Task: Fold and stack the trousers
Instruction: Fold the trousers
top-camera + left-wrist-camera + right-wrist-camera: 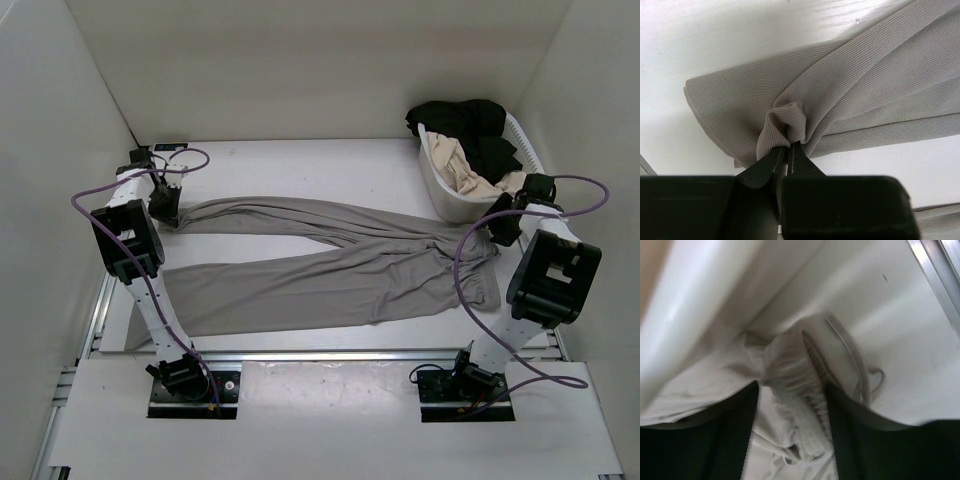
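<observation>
Grey trousers (pixel 330 270) lay lengthwise on the tabletop (pixel 300 170) between both arms, the left gripper (pixel 789 144) pinched tight on a leg hem (pixel 785 120), the right gripper (pixel 792 390) spread astride the waistband (pixel 805 365) just beneath it.

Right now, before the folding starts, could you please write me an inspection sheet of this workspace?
Surface: white tabletop, partly covered by the spread garment.
Job's things: grey trousers lying flat, legs toward the left arm, waistband at the right.
Clutter: white laundry basket at the far right, holding a black garment and a beige garment.
End effectors: left end effector shut on a pinch of fabric near a leg end; right end effector open, jaws either side of the elastic waistband.
Cables: purple cables loop off both arms; the right one hangs above the waistband end.
Surroundings: white enclosure walls on three sides.
</observation>
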Action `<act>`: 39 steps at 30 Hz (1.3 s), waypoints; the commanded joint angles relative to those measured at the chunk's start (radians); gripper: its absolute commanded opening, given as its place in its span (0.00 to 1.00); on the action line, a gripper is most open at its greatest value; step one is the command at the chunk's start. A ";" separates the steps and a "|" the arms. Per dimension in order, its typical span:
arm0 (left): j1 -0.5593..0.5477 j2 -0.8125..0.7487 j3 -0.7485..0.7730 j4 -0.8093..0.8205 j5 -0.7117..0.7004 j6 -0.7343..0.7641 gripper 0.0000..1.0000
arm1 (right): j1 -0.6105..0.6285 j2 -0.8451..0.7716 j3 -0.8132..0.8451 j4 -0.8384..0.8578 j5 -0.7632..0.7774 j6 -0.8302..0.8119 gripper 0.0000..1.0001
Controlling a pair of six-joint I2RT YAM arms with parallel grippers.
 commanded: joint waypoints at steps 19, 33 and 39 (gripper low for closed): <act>0.011 -0.202 0.207 -0.015 -0.041 0.045 0.15 | -0.033 -0.150 0.062 -0.032 -0.060 -0.016 0.00; 0.278 -0.639 -0.236 -0.047 0.030 0.142 0.15 | -0.196 -0.520 -0.212 -0.089 -0.072 0.023 0.00; 0.379 -0.778 -0.546 0.011 0.053 0.206 0.15 | -0.196 -0.571 -0.324 -0.089 -0.035 0.066 0.00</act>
